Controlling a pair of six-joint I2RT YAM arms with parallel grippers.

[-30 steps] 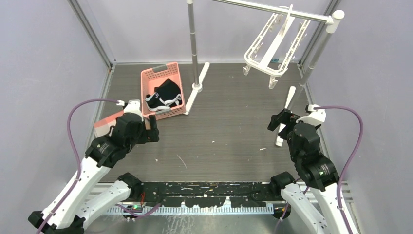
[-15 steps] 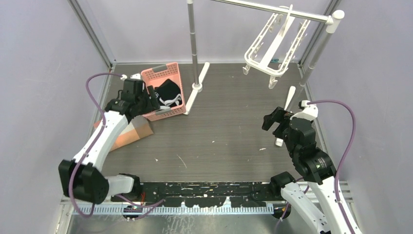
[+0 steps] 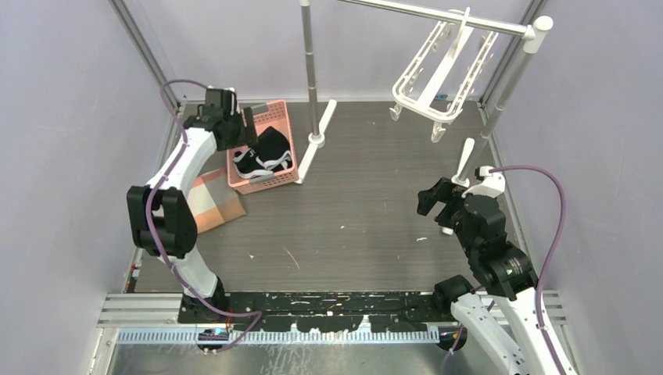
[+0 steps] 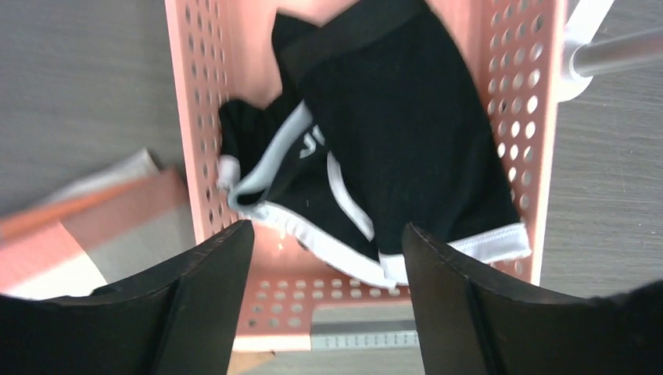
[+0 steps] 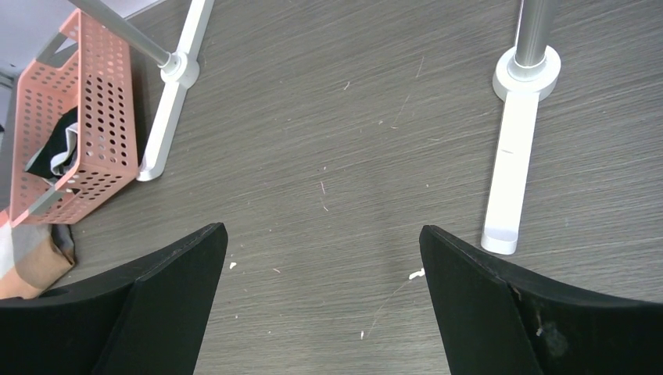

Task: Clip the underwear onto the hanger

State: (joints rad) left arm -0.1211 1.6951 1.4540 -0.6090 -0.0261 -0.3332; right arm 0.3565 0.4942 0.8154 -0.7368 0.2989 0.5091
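**The underwear (image 4: pixel 406 133) lies in the basket (image 4: pixel 188 117), unclipped**

My left fingers (image 4: pixel 203 305) hover over the pink basket, parted and holding nothing; the underwear sits crumpled inside, below them, white piping showing. My right fingers (image 5: pixel 156 297) stand wide and empty above the bench (image 5: pixel 352 117). The hanger (image 3: pixel 444 69) hangs on the grey rail (image 3: pixel 422 12), well apart from the basket

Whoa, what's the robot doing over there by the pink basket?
The left gripper hovers open right above the pink basket, looking down at the underwear lying inside it. It has not grabbed them yet. The right gripper is open too, holding nothing, over the table. The white hanger hangs from the metal rail at the back with nothing clipped on.
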